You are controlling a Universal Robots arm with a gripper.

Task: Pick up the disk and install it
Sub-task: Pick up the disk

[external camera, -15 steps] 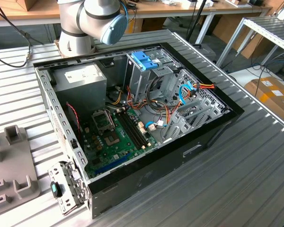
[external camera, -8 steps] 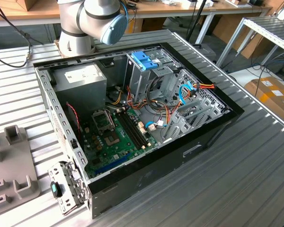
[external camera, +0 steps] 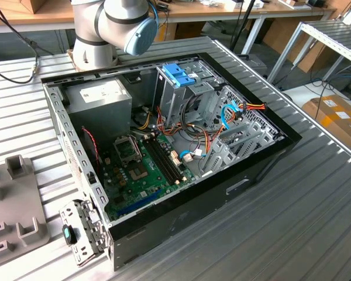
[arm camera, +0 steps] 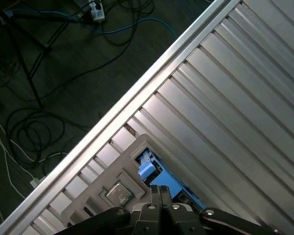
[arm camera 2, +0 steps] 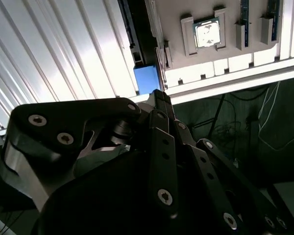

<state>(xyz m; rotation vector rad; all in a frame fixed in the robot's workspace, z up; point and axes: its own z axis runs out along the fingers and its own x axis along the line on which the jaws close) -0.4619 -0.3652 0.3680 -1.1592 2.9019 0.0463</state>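
The black hand [arm camera: 159, 192], its fingers pinched narrow with nothing between them, hangs close over the dark flat disk with light-blue rails [arm camera: 172, 185]. The disk sits in a grey plastic holder [arm camera: 112, 166] on the ribbed metal desk [arm camera: 245, 98]. In the exterior view that holder lies at eight o'clock from the open black computer case [external camera: 181, 146].

The open computer case [external camera: 164, 146] and the ribbed desk [external camera: 292, 211] are taken from high up at a slant in the exterior view, from some way off. In both wrist views the desk edge, a grey fixture [arm camera 2: 176, 14] [arm camera: 120, 169] and the floor [arm camera 2: 235, 122] [arm camera: 63, 73] are looked down on, close past the hand [arm camera 2: 159, 97] [arm camera: 159, 190].
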